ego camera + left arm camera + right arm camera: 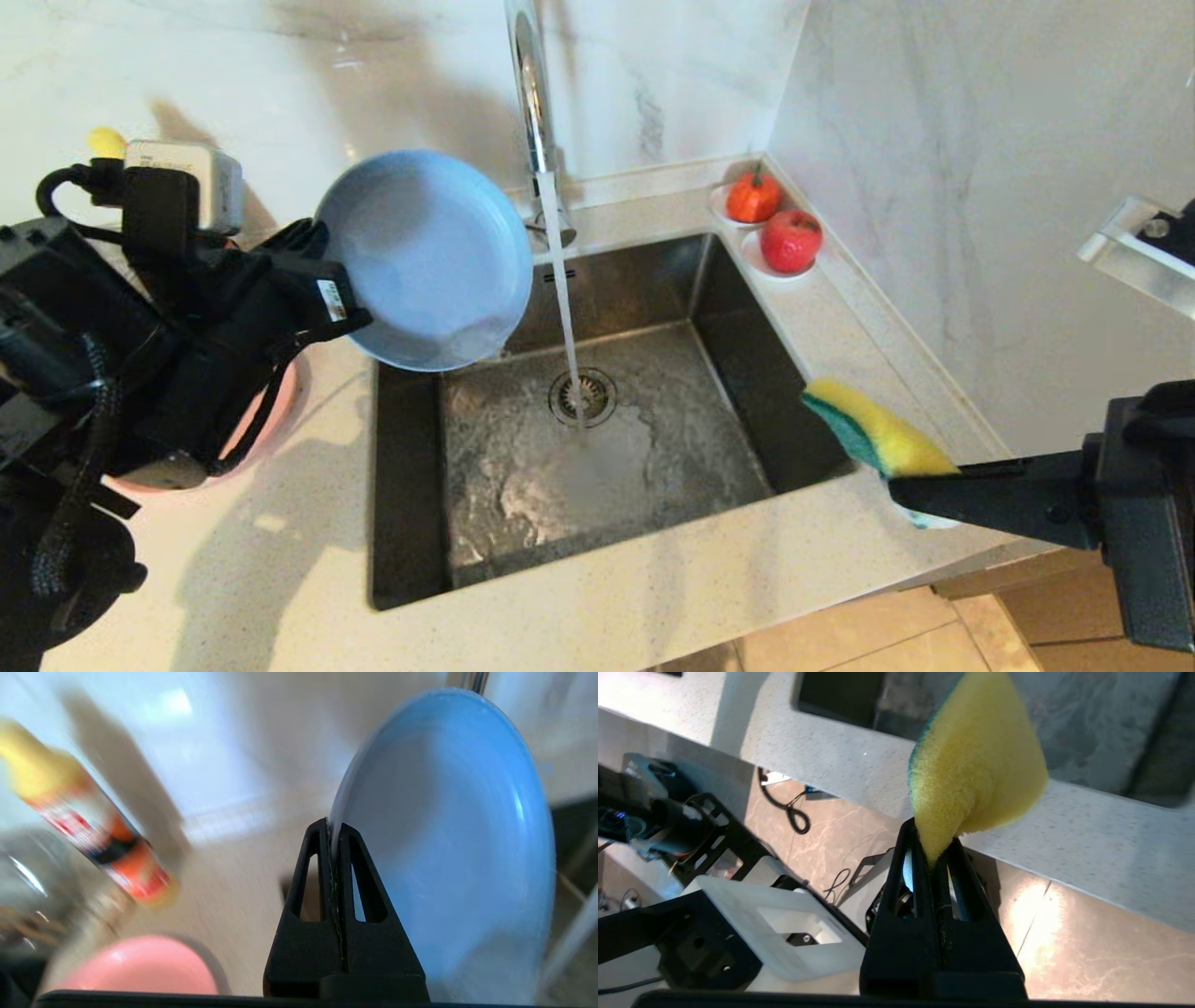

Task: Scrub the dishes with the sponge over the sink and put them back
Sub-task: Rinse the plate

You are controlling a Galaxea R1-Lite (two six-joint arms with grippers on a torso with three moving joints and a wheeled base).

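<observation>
Head view: my left hand (322, 285) pinches the rim of the light blue plate (425, 257) and holds it tilted above the sink's (597, 439) back left corner, just beside the water stream (565, 308) that falls from the faucet (530, 84) onto the drain strainer (583, 396). The pink plate (271, 411) lies on the counter (280, 560) under my left arm, mostly hidden. My right hand (910, 490) grips the sponge (873, 431) by one end, out over the sink's right rim, yellow side up and green edge toward the basin. Two fruits on white saucers (780, 229) sit at the back right corner.

Left wrist view: this view shows my fingers (322, 868) pressed tight on the blue plate's (448, 849) edge, the plate standing nearly on edge. It also shows the pink plate (140, 966) below, a blurred bottle (93, 816) with a yellow cap, and something of clear glass beside it.

Right wrist view: my right hand (934, 851) squeezes the sponge's (976, 774) end to a thin wedge. The counter's front edge (1064, 826) and the tiled floor (1087, 952) lie beyond.
</observation>
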